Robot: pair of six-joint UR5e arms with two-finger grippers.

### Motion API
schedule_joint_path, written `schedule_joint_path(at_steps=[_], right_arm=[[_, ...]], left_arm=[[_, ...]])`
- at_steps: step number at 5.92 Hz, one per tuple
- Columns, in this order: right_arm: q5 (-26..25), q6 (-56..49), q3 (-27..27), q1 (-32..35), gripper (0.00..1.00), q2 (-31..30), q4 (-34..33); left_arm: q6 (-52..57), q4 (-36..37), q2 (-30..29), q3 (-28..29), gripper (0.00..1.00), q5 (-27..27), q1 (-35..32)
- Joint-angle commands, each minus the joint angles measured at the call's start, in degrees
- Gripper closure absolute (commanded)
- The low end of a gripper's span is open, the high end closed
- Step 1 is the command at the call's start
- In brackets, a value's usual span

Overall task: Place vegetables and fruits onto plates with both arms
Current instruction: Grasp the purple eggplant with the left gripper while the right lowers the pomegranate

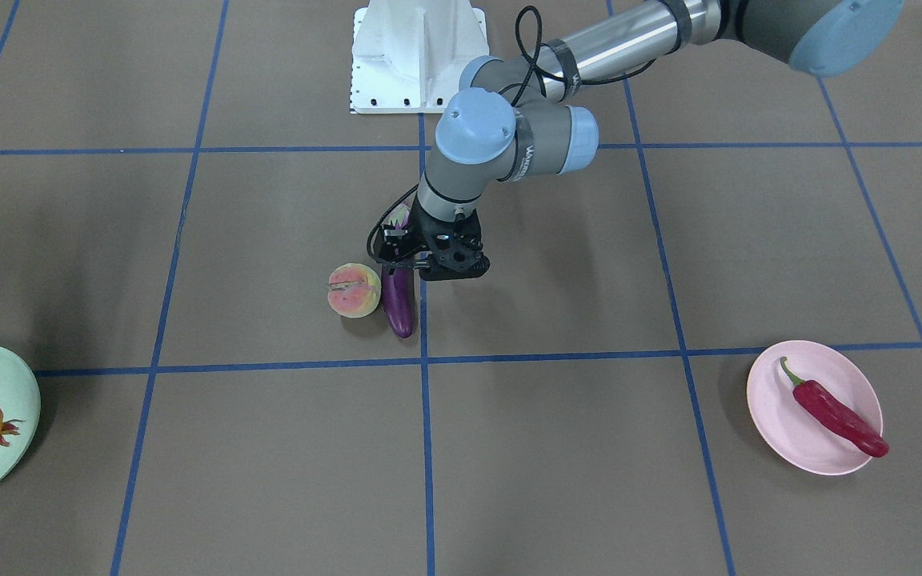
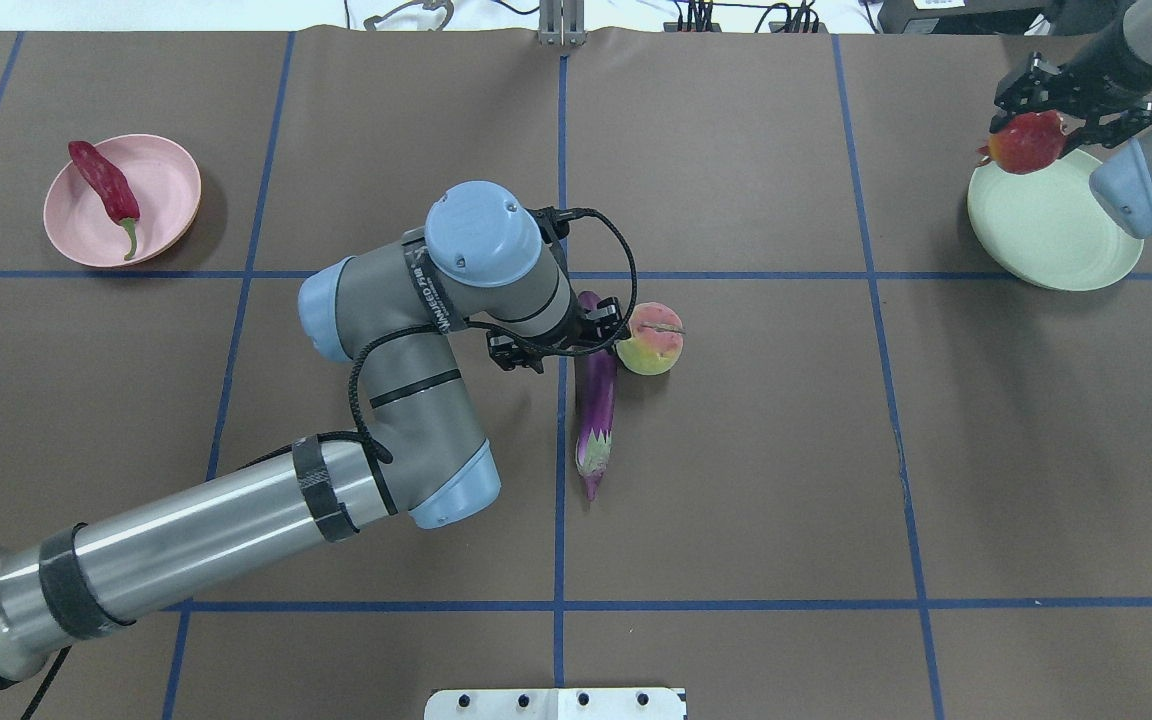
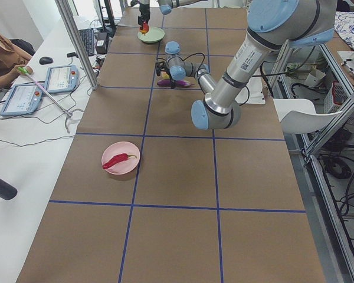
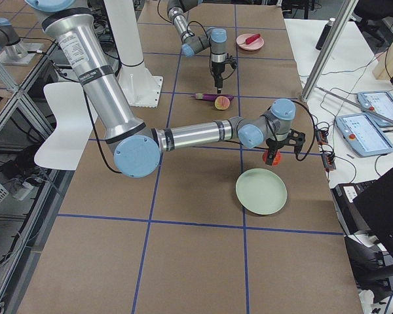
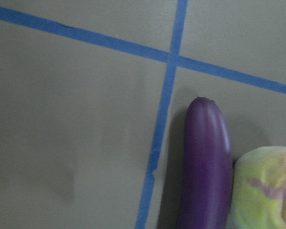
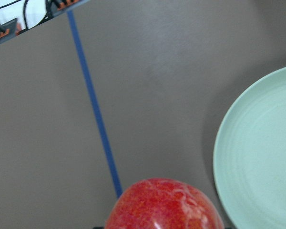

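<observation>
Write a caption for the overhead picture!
Left gripper at the eggplant beside the peach; right gripper holds pomegranate near green plate.

The glossy purple eggplant [image 2: 596,385] lies flat near the counter's middle along a blue tape line, its pale green cap toward the robot. The pink-yellow peach [image 2: 650,338] sits against the side of its blunt end, cleft up. The left hand [image 2: 561,340] hangs over that end; its finger spacing is unclear. The wrinkled red chili [image 2: 104,185] lies across the pink plate [image 2: 171,180]. The right hand [image 2: 1046,125] grips the red-orange pomegranate [image 2: 1024,145], raised just beside the far rim of the mint green plate [image 2: 1056,240].
</observation>
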Motion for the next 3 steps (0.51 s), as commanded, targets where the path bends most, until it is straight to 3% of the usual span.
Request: schedule_joint_path(at_steps=[1,2,3], right_arm=[[-2.11,-1.87,-5.23,0.36,1.00,-0.61,0.56],[-2.48,-3.27,-5.34,0.01,1.00,-1.92,0.56],[-3.18,-5.81,-5.52,-0.08,0.88,-2.89,0.56]], left_arm=[[0.26,-0.01,-1.68,3.08,0.10,0.01,0.40],[1.48,0.16,-1.68,3.08,0.11,0.01,0.40],[1.58,0.16,-1.68,3.08,0.11,0.01,0.40]])
